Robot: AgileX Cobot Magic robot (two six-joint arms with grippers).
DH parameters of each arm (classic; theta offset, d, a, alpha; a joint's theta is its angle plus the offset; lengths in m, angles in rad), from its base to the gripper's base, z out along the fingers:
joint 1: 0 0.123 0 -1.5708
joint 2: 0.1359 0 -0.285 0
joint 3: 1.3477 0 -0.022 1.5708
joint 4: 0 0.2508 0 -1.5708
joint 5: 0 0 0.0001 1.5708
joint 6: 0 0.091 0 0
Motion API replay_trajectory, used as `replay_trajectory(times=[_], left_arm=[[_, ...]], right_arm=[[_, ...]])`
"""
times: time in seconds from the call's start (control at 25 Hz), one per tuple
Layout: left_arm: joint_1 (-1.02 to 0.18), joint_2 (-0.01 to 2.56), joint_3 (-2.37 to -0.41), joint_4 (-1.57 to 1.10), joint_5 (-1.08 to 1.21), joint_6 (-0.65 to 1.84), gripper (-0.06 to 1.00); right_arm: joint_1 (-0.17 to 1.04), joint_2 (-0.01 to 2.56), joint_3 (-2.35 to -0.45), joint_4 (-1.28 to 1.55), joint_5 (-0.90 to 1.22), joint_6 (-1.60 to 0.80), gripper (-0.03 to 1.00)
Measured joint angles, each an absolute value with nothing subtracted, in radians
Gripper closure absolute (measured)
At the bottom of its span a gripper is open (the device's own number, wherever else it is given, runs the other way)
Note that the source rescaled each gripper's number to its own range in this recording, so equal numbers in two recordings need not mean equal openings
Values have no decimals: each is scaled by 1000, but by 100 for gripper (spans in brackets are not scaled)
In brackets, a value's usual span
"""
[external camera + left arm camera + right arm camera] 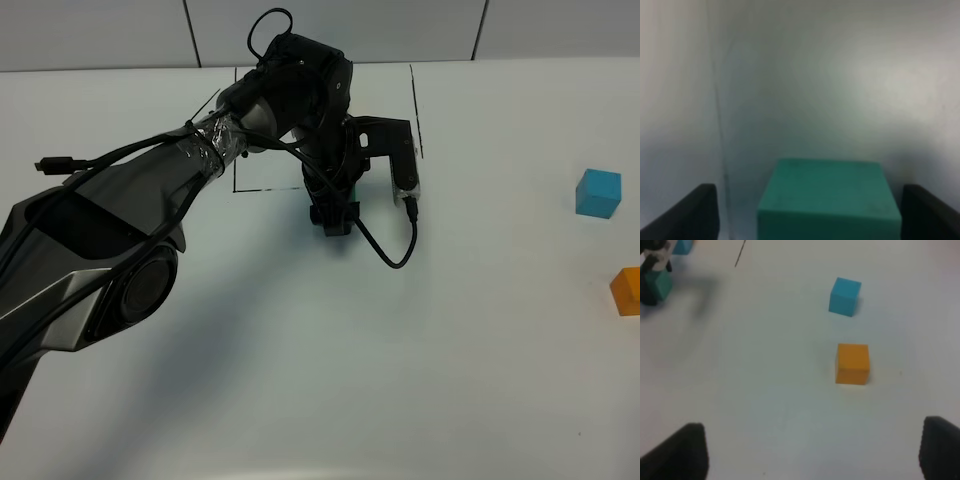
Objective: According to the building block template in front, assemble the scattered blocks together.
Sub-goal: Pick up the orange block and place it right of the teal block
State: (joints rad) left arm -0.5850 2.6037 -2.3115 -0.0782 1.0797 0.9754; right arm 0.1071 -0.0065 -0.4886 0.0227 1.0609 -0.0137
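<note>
Done: teal-green cube (pixel 827 200) set toward desk's far edge, left gripper (pixel 810 212) spread around it | Left: blue cube (pixel 598 192), orange cube (pixel 627 291) loose at right edge | right gripper (pixel 812 455) spread, empty

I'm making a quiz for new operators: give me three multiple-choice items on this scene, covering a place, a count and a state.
1. Where is the teal cube? A) between the left tool's fingers B) far from both arms C) stacked on another cube
2. How many cubes sit near the overhead view's right edge? A) one B) two C) three
3. The right tool is: A) open, empty B) shut on a cube C) shut, empty
A: its fingers flank it. B: the blue cube and orange cube. A: fingers apart, nothing between.
</note>
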Motion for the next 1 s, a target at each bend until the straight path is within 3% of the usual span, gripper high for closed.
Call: replay_trajectory(times=[0.08,0.24,0.76,1.0], left_arm=[[-585,2598,-2310,-78,1079,975,21],[-585,2560,-2309,-78,1085,970,15],[-579,2411,-2309,-52,1087,735,14],[-513,2332,-2309,-41,1075,567,15]], right_arm=[[107,-7,-489,23,1061,-14,24],[107,-7,-489,23,1061,-14,24],[107,-7,-489,23,1061,-14,25],[107,-7,-489,23,1061,-14,25]])
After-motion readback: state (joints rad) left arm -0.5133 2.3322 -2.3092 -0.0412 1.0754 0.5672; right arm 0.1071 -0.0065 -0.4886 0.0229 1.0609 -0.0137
